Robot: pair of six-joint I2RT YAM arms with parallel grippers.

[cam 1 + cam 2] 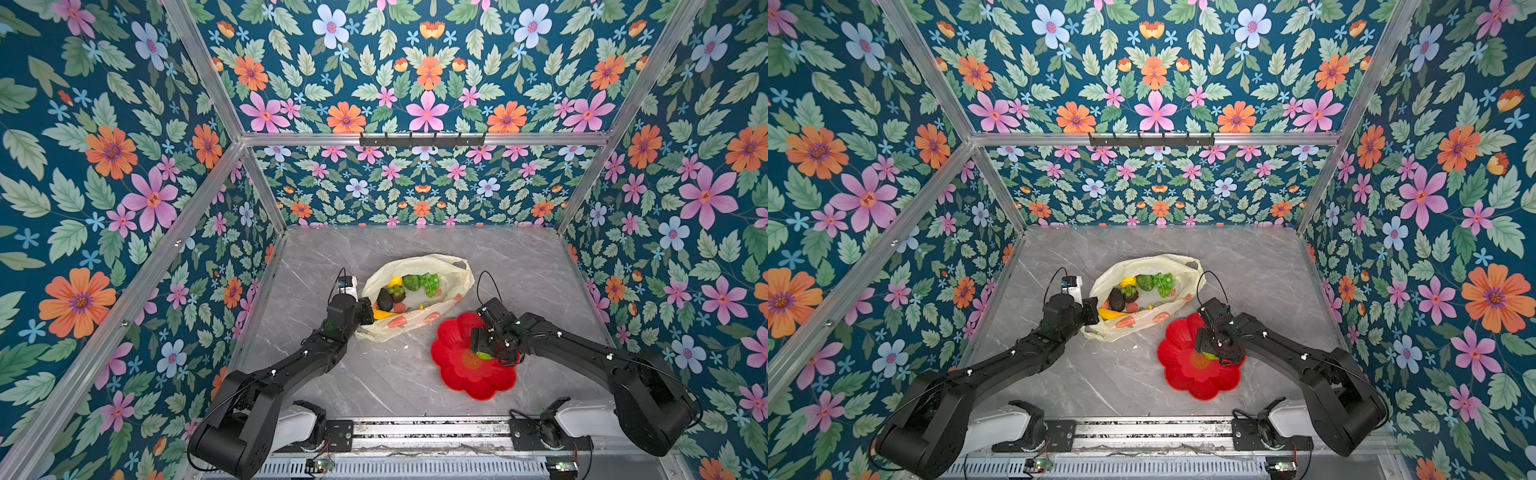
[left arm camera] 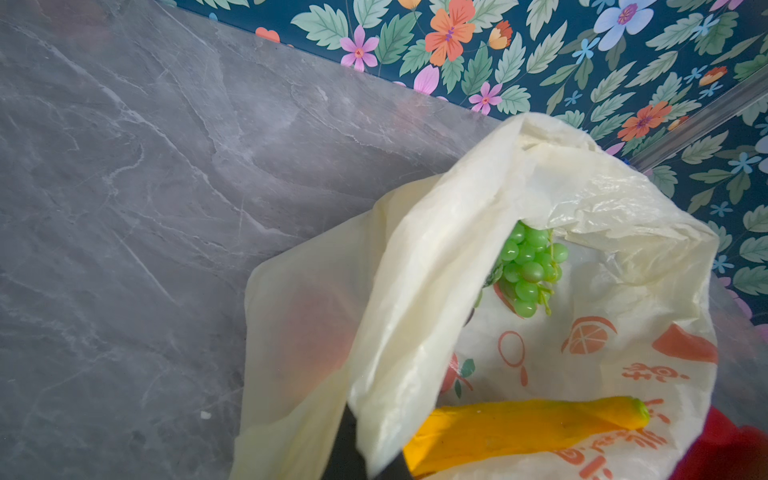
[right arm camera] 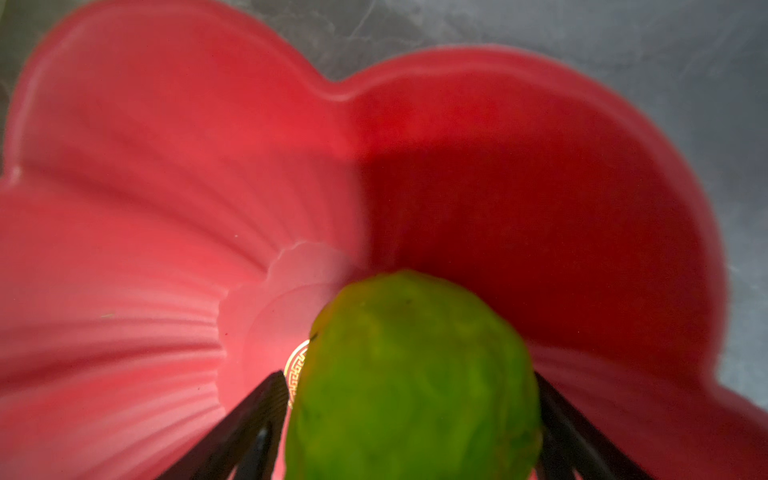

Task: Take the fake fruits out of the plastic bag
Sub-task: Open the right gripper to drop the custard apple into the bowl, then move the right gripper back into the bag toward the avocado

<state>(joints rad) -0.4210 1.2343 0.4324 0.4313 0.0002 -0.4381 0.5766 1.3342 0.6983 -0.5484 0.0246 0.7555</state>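
Jaws of right gripper [image 3: 409, 378] wide apart around green fruit [image 3: 415, 332] on plate [image 3: 166, 187]

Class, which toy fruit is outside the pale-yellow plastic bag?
The green bumpy toy fruit at the right gripper, over the red flower-shaped plate; the other fruits lie inside the pale-yellow plastic bag.

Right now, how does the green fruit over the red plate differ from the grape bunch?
The green fruit is one bumpy lump; the grape bunch is many small smooth balls. The green fruit is over the red plate; the grape bunch lies inside the plastic bag. Both are green.
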